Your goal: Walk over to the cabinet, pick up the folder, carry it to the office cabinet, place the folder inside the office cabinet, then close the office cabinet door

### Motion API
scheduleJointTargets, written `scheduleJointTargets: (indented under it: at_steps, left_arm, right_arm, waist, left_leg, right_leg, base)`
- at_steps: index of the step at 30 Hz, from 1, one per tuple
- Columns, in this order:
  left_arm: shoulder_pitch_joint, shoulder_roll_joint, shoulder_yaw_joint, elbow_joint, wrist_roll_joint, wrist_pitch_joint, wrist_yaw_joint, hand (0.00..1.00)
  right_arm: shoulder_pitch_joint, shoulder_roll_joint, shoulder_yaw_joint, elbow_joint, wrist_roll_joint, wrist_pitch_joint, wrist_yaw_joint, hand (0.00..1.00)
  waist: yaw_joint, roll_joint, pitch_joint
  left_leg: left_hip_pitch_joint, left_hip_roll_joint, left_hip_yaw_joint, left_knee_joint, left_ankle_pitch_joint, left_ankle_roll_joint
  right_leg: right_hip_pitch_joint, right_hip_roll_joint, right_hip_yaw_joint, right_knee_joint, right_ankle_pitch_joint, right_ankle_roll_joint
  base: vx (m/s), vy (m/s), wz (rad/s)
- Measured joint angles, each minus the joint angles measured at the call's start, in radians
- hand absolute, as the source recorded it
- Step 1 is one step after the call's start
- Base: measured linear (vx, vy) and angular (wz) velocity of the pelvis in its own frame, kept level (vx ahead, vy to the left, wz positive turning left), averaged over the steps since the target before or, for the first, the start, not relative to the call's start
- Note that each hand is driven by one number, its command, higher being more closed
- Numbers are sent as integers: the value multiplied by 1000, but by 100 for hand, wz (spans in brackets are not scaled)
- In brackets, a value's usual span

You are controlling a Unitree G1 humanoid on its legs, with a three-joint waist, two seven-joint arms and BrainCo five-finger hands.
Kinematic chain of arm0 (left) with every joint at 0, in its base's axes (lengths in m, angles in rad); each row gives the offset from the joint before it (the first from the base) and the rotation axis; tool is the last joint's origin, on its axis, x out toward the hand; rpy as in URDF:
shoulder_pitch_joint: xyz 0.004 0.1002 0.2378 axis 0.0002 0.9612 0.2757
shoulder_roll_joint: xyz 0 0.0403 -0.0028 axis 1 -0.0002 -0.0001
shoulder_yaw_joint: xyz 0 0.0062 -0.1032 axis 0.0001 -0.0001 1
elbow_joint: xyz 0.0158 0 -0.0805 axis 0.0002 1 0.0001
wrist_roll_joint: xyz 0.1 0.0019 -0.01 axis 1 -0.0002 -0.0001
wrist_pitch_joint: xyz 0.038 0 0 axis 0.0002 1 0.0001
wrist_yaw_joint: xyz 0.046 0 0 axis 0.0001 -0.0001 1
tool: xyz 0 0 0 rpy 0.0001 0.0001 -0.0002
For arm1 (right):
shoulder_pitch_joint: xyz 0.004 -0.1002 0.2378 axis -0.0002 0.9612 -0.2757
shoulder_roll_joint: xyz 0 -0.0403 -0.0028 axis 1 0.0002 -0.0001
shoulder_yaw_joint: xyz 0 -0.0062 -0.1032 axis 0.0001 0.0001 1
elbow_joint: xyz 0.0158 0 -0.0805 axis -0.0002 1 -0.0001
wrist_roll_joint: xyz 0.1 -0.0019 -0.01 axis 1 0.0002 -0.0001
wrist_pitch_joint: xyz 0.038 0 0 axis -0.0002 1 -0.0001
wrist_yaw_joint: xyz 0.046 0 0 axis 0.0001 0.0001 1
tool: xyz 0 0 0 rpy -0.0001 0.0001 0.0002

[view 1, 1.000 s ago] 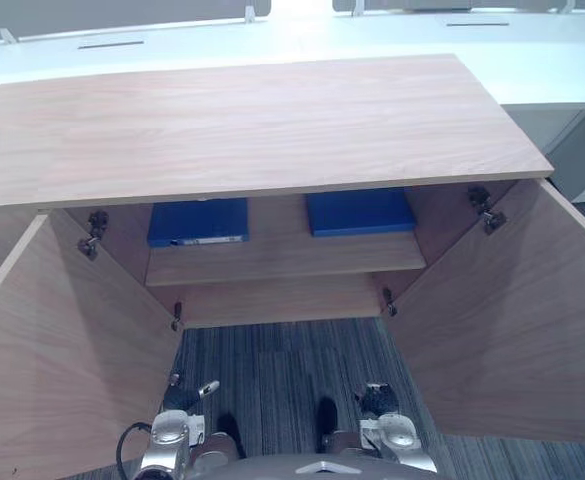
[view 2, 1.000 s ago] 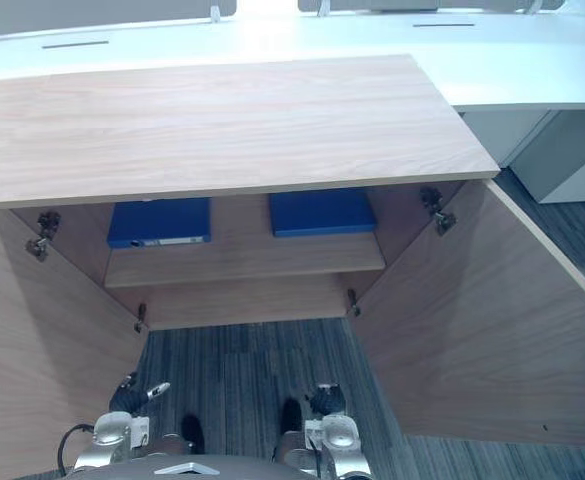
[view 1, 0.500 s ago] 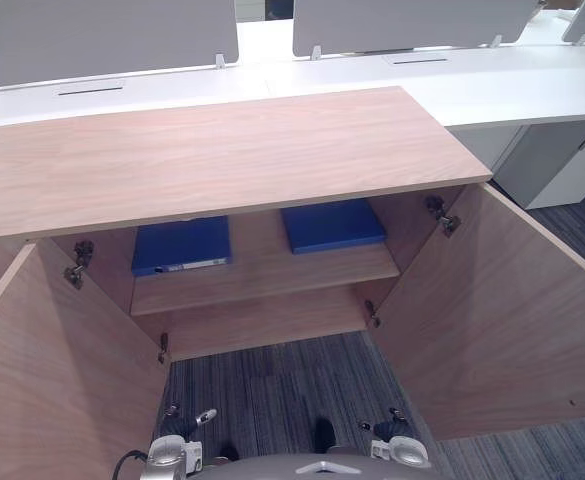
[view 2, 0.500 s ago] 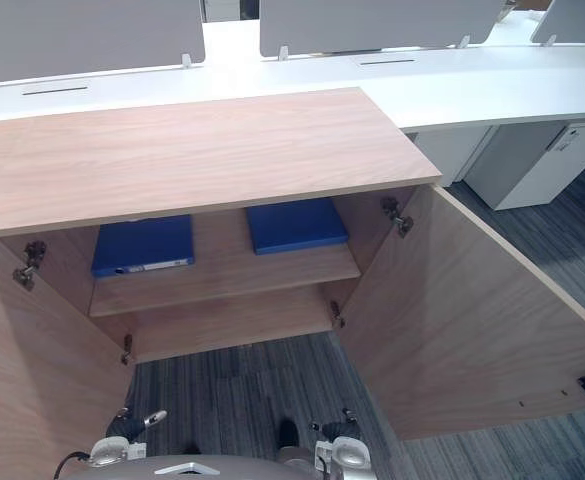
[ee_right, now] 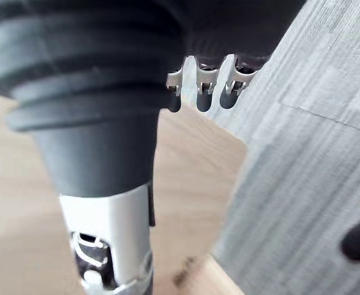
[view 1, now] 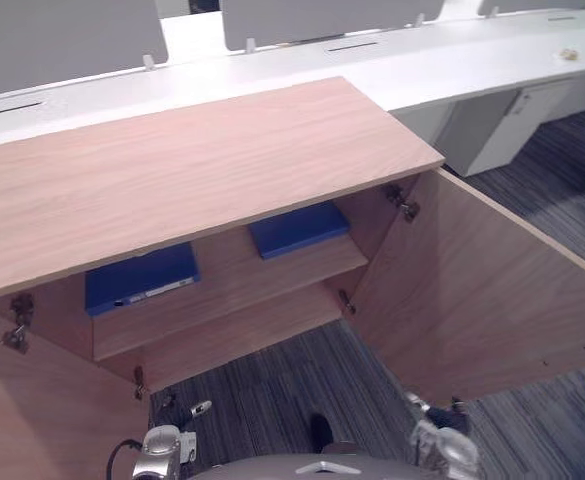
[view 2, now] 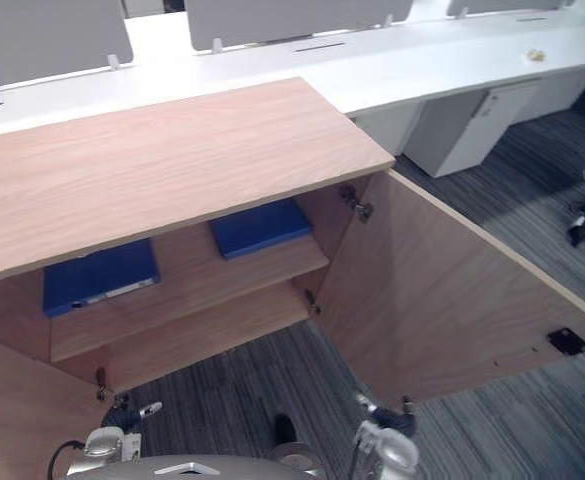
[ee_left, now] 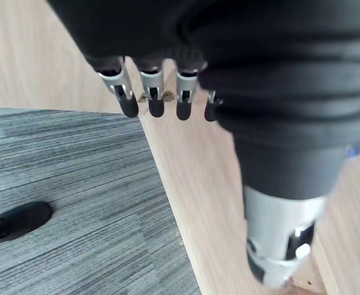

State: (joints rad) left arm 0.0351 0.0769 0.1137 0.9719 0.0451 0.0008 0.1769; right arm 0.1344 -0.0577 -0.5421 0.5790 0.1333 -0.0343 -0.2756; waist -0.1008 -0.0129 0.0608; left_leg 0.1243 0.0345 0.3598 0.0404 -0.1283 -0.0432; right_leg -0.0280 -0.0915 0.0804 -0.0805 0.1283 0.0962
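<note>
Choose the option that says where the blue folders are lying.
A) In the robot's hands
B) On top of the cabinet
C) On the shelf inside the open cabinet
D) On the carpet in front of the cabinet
C: the left blue folder and the right blue folder both lie flat on the shelf inside the cabinet, whose right door stands open.
</note>
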Motion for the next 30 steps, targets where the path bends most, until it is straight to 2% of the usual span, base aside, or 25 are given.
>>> scheduleJointTargets:
  at_steps: [4, 7, 9, 13, 16, 25, 30]
  left_arm:
    - [-6, 2, -8, -23, 0, -1, -9, 0]
    - [-4, 2, -24, -23, 0, -1, -10, 0]
    - [-8, 1, -43, -23, 0, -2, -15, 0]
    - [-9, 1, -56, -23, 0, -8, -34, 0]
    - [-4, 1, -78, -23, 0, -13, -40, 0]
    - [28, 1, -93, -28, 0, -24, -54, 0]
    - [58, -2, -120, -18, 0, -25, -60, 0]
  right_arm:
    - [-12, -35, -77, -76, 45, -24, -37, 0]
    - [-61, -81, -127, -128, 68, -31, -41, 0]
    - [-110, -142, -149, -136, 79, -42, -42, 0]
    - [-199, -248, -147, -132, 116, -52, -38, 0]
    - [-264, -333, -121, -129, 119, -60, -33, 0]
    - [-332, -454, -61, -91, 184, -72, -29, 0]
    - [-343, -520, -6, -66, 194, -71, 14, 0]
  waist:
    - [-18, 9, -3]
    - [-40, 34, 0]
    - [-61, 64, 6]
    - [-81, 105, 26]
    - [-91, 126, 37]
    - [-108, 143, 53]
    - [-118, 156, 60]
  left_leg:
    - [-1, 4, 29, 12, -17, -3]
    - [-9, 9, 65, 29, -36, -4]
    - [-17, 8, 85, 32, -42, -4]
    - [-18, 10, 111, 35, -51, -3]
    - [-18, 11, 122, 35, -54, -6]
    - [-19, 13, 118, 35, -54, -7]
    - [-20, 13, 106, 35, -54, -6]
  right_leg:
    - [-12, 4, 26, 0, 0, -1]
    - [-36, 11, 62, 0, 2, -4]
    - [-50, 13, 81, 0, 7, -1]
    - [-67, 22, 111, 0, 10, 1]
    - [-74, 28, 124, 0, 10, 1]
    - [-78, 25, 120, -7, 7, 0]
    - [-75, 21, 102, -7, 4, 1]
  base:
    - [-43, -21, -22]
    - [-54, -21, -39]
    - [-24, -25, -26]
    - [-23, -28, -24]
    - [-33, -37, -14]
    - [-56, -41, 0]
    - [-47, -37, 7]
